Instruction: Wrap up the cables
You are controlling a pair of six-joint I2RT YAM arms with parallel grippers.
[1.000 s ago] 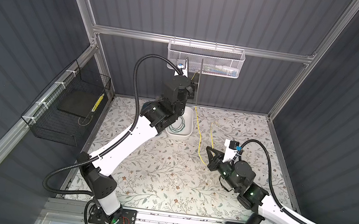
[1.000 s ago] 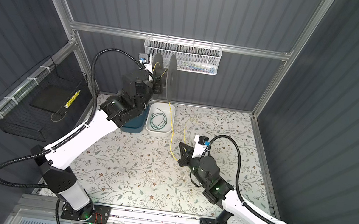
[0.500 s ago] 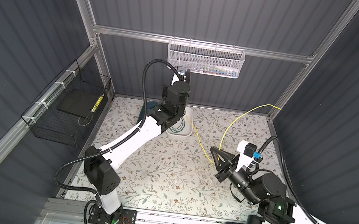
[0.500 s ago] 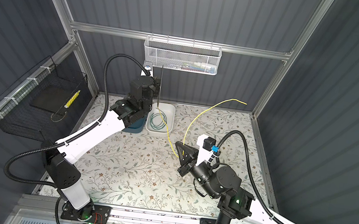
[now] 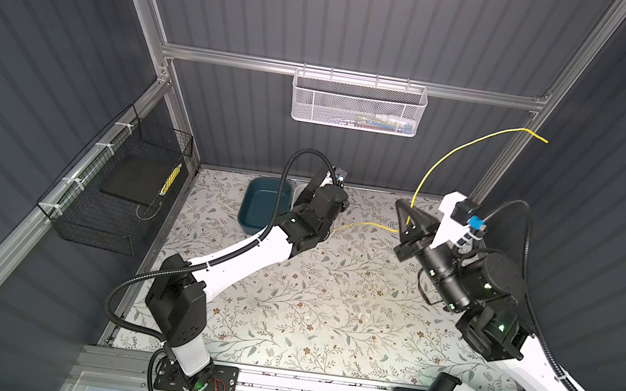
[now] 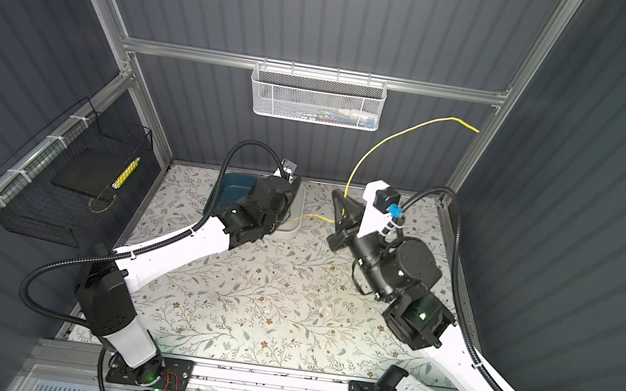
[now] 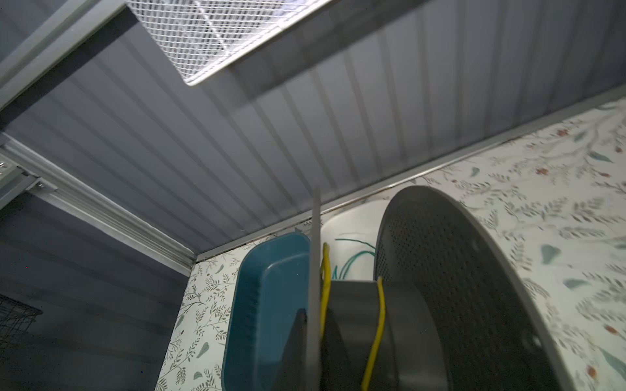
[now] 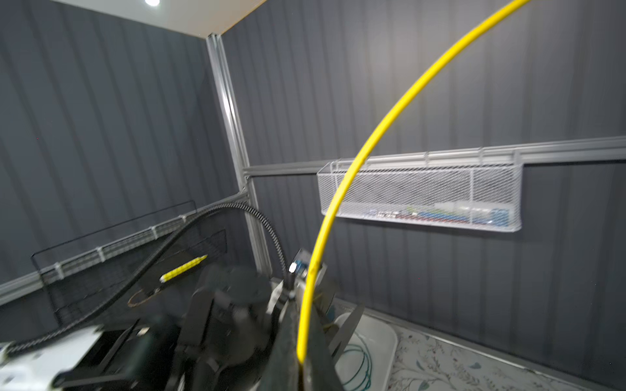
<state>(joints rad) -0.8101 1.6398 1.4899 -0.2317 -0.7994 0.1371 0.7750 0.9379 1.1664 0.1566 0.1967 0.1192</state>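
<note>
Gripping, right gripper (image 5: 407, 228): clamped shut on the thin bright yellow cable (image 5: 435, 166), pinched partway along its length.
Left gripper (image 7: 315, 338): all but closed on one flange of the grey plastic spool (image 7: 457, 287), whose hub carries a couple of yellow turns.
Cable axis: runs sideways from the spool to the right gripper, then the free tail arcs up and back toward the rear corner post (image 5: 507, 150).
Thin dark green cable (image 7: 352, 260): coiled in the white tray (image 7: 349, 220), with no gripper on it.
Next move, likely: the right arm, nearer the slack, guides it onto the hub.

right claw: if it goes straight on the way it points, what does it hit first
Either the grey spool or a wall beyond it; depth is unclear, so it could miss the spool and reach the wall.
</note>
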